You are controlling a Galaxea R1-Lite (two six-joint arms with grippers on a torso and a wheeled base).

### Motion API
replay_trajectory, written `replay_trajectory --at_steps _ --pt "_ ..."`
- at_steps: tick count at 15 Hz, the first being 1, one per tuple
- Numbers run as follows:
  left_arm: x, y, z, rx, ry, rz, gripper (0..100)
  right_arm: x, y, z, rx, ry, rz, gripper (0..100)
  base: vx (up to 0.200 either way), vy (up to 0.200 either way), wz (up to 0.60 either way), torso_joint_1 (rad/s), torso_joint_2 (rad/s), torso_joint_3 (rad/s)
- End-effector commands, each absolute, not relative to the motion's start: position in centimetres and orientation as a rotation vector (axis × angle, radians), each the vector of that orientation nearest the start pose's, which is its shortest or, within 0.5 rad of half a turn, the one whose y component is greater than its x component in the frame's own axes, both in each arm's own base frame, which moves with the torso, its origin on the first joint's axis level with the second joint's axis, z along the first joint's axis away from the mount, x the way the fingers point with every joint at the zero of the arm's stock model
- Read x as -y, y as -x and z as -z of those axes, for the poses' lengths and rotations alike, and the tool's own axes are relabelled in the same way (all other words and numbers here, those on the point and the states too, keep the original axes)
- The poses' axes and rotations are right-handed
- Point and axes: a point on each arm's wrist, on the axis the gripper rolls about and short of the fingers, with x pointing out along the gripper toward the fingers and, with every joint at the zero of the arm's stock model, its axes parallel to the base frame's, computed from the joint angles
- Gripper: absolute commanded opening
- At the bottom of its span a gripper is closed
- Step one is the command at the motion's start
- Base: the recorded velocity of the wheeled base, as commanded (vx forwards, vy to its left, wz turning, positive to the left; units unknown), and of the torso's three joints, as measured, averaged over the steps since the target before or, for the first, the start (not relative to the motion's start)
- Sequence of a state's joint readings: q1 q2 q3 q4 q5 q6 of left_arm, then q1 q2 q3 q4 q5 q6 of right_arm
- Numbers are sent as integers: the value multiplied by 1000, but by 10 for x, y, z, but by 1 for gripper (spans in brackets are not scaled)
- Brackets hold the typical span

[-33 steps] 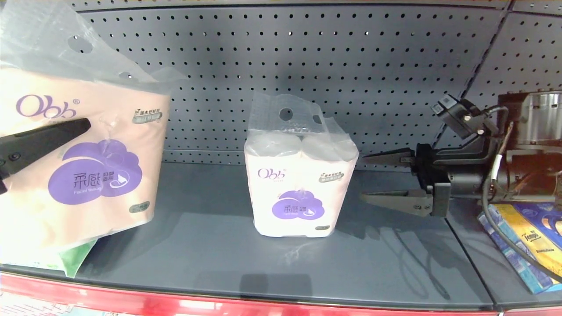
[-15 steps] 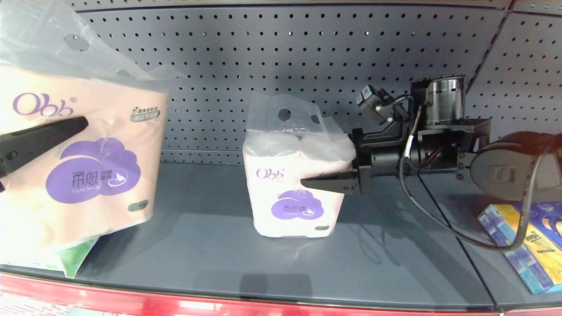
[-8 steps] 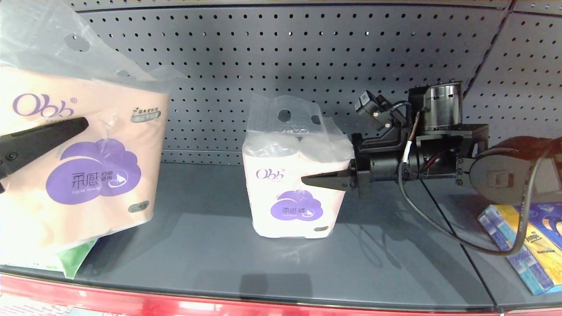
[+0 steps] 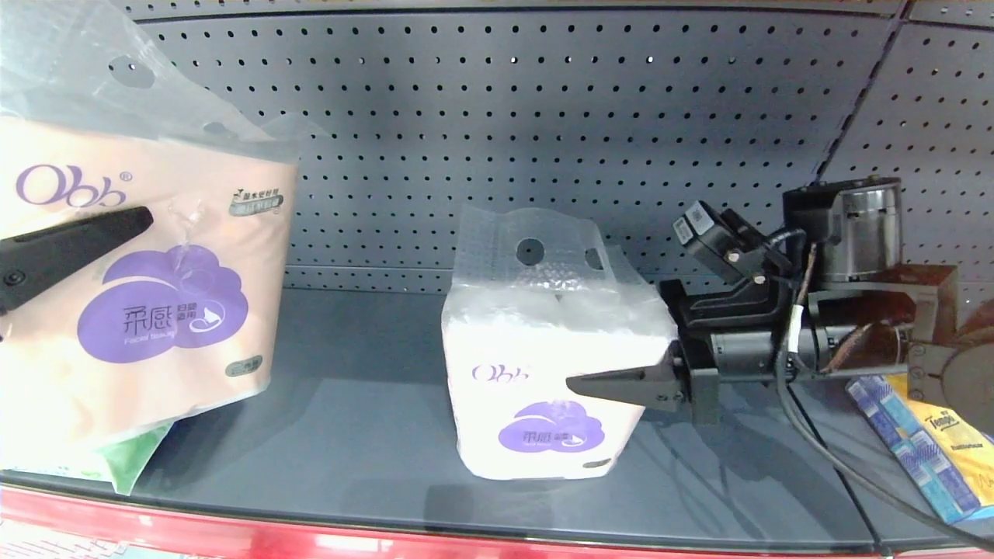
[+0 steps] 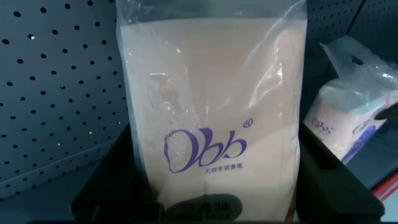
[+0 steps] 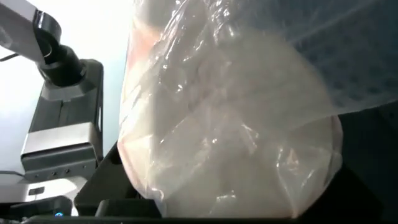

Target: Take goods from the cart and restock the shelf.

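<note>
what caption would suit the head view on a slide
Right gripper grips a roll pack at the shelf while the left gripper holds a bigger pack.

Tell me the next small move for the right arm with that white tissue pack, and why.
Probably keep pulling the small tissue pack forward to the shelf's front edge, then open the right gripper. That gripper is shut on the pack's side, the pack is upright toward the shelf's front edge, and the left gripper holds a larger tissue pack at the left.
</note>
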State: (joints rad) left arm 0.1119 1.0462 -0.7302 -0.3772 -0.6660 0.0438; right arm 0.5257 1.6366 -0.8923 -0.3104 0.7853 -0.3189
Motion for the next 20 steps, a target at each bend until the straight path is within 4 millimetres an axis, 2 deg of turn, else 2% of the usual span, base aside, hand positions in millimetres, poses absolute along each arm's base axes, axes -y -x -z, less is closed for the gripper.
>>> replay_trajectory --at_steps 1,3,8,20 --pt "-1 -137 -283 71 -66 552 0 -153 -217 -201 -238 217 -1359 0 0 0 0 0 0 0" --pt "-1 -137 -283 71 -66 552 0 -152 -204 -197 -254 227 -1364 0 0 0 0 0 0 0" --pt "-1 -134 -284 77 -62 554 0 -152 -191 -189 -281 242 -1367 0 0 0 0 0 0 0" --pt "-1 -133 -284 76 -56 556 0 -151 -185 -184 -307 260 -1328 0 0 0 0 0 0 0"
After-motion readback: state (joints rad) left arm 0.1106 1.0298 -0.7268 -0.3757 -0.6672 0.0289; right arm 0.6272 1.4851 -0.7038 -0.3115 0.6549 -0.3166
